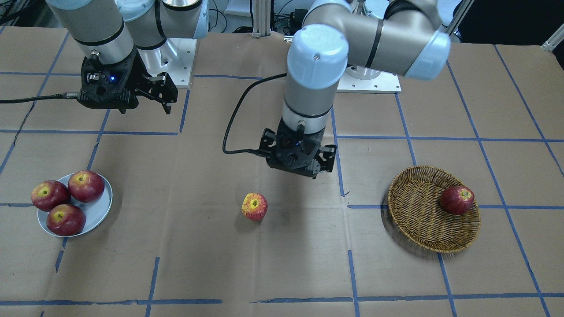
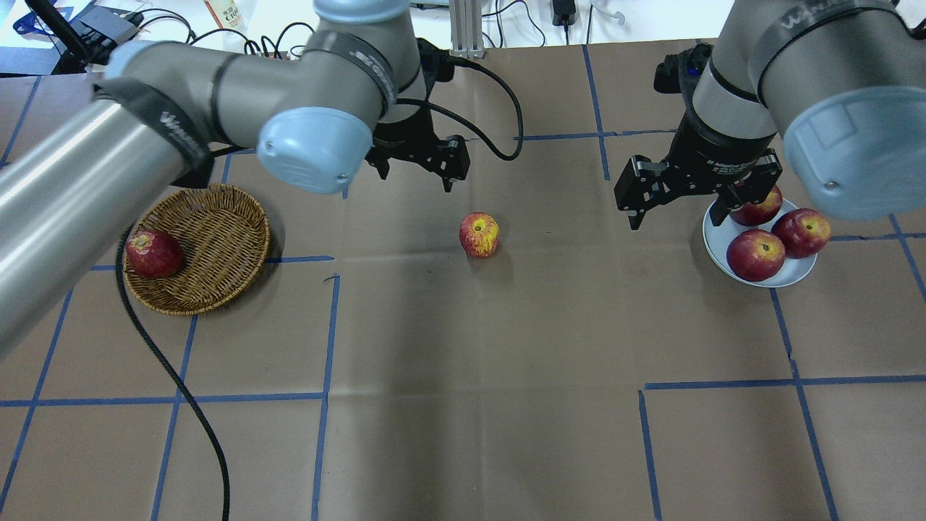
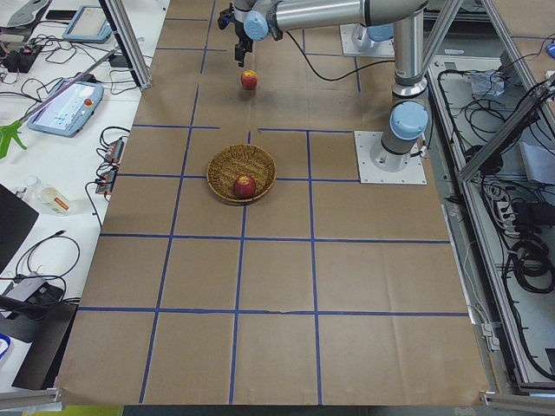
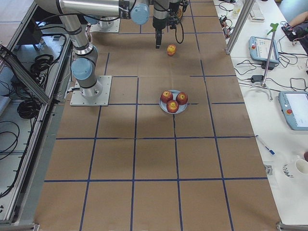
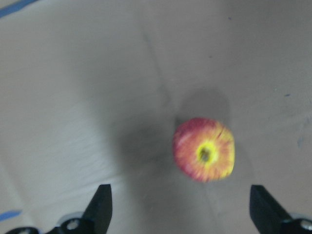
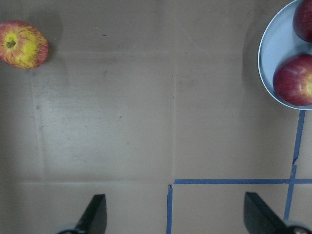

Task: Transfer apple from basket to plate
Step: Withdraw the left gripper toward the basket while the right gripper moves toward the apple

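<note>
Pink-yellow streaked apple (image 1: 254,206) sits on bare worktop (image 1: 282,273), midway between basket (image 1: 414,215) and plate (image 1: 99,212), touching neither. Left hand (image 5: 180,202) hangs above it, slightly offset, fingers spread, empty. Right hand (image 2: 676,210) farther back near plate, spread, empty.

The counter (image 2: 463,434) is covered in brown paper, marked into squares by blue tape lines (image 2: 325,325). A uniformly dark red apple (image 2: 153,253) sits toward the robot's left end. Toward the right end, three darker red apples (image 2: 755,255) with small yellow centres cluster close together. A control tablet (image 4: 263,48) lies on a white side bench (image 4: 255,115).
</note>
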{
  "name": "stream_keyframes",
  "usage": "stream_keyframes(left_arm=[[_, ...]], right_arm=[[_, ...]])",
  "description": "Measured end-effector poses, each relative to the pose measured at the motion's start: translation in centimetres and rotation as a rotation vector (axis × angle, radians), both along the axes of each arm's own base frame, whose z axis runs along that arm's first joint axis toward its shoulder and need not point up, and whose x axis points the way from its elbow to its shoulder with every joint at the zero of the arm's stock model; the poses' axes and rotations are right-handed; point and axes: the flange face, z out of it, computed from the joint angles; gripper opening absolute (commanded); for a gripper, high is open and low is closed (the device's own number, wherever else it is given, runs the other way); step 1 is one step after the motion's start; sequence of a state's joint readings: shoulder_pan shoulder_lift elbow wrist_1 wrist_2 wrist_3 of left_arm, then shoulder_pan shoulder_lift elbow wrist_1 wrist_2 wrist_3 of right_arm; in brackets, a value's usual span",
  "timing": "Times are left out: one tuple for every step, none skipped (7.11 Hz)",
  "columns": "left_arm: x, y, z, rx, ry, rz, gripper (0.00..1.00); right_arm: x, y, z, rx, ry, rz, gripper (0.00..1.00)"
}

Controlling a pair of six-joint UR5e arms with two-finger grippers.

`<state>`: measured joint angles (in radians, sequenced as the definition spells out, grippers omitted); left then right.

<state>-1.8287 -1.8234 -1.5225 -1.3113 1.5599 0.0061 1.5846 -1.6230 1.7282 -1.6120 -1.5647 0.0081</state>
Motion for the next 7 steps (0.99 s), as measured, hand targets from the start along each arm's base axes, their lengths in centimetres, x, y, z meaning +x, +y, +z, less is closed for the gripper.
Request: stream_keyframes(left_arm=[[2.8, 2.0, 4.1, 0.007, -0.001, 0.03, 0.99], [5.8, 4.1, 7.5, 0.016, -0.003, 0.063, 0.99], [8.8, 6.4, 10.8, 0.023, -0.003, 0.096, 0.99], [10.7, 9.4, 14.1, 0.018, 0.01, 0.123, 0.99], [11.6, 12.3, 16.3, 0.01, 0.038, 0.138, 0.99], [11.9, 14.0, 16.5, 0.012, 0.059, 0.148, 0.99], [12.0, 14.4, 15.2, 0.024, 0.066, 0.157, 0.99]], right_arm=[[0.0, 0.0, 0.0, -0.001, 0.0, 0.0, 1.0], [0.0, -0.1, 0.1, -0.007, 0.0, -0.002, 1.0], [0.0, -0.3, 0.4, -0.02, 0.001, -0.006, 1.0], [0.2, -0.9, 0.8, -0.033, -0.002, -0.025, 1.0], [0.6, -2.0, 1.1, -0.043, -0.007, -0.052, 1.0], [1.8, -3.8, 1.3, -0.053, -0.01, -0.066, 1.0], [4.3, -5.9, 1.7, -0.069, -0.011, -0.063, 1.0]])
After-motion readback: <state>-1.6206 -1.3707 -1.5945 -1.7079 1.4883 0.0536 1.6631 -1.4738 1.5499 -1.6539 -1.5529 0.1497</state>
